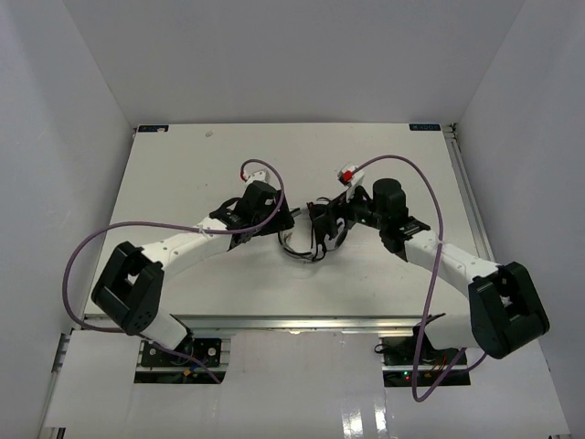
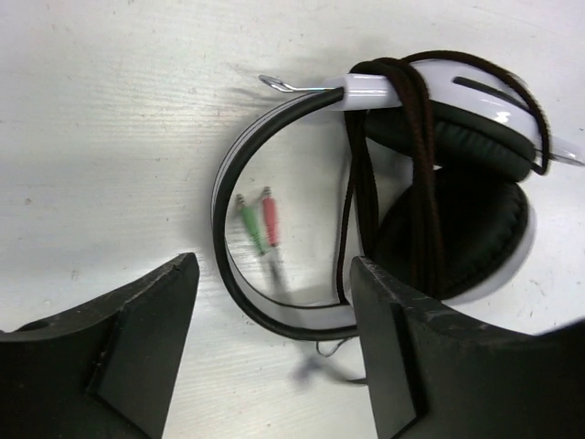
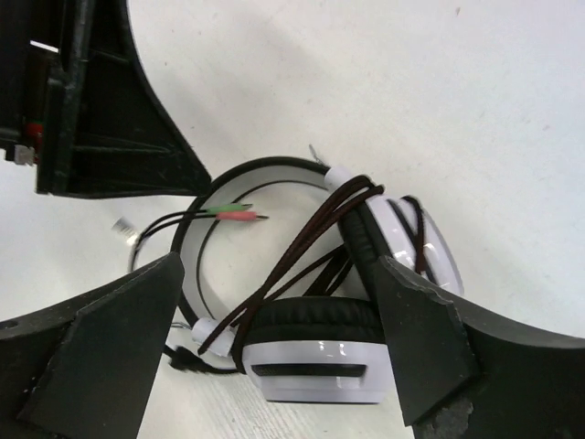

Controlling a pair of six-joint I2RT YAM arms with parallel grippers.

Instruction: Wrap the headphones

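The white-and-black headphones [image 1: 315,233] lie on the table between my two grippers. The dark cord [image 2: 416,165] is wound several times around the earcups [image 2: 475,229] and headband [image 2: 242,283]. Its green and pink plugs [image 2: 260,224] lie inside the headband loop, also seen in the right wrist view [image 3: 233,213]. My left gripper [image 2: 274,357] is open, just short of the headband, holding nothing. My right gripper [image 3: 279,352] is open, its fingers either side of the near earcup [image 3: 315,352], not closed on it.
Thick purple robot cables [image 1: 91,242] loop over the table on both sides [image 1: 437,229]. The other arm's black finger [image 3: 101,110] shows at the top left of the right wrist view. White walls enclose the table [image 1: 183,165].
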